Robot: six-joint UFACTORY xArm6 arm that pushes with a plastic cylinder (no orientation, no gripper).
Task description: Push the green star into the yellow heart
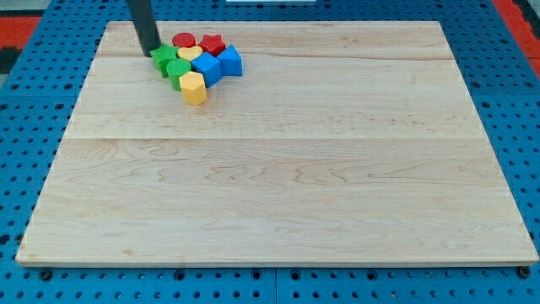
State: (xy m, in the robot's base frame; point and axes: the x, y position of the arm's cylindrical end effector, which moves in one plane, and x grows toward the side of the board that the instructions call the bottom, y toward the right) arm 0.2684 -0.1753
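A green star [164, 57] lies near the view's top left of the wooden board, touching the yellow heart [189, 54] on its right. My tip [149, 52] is against the green star's left side. A second green block [179, 71] sits just below the star. A yellow hexagon-like block [194, 87] lies below that.
A red cylinder [184, 40] and a red star [212, 44] sit at the top of the cluster. Two blue blocks [208, 68] [229, 62] are on its right. The wooden board [278, 186] rests on a blue pegboard table [25, 101].
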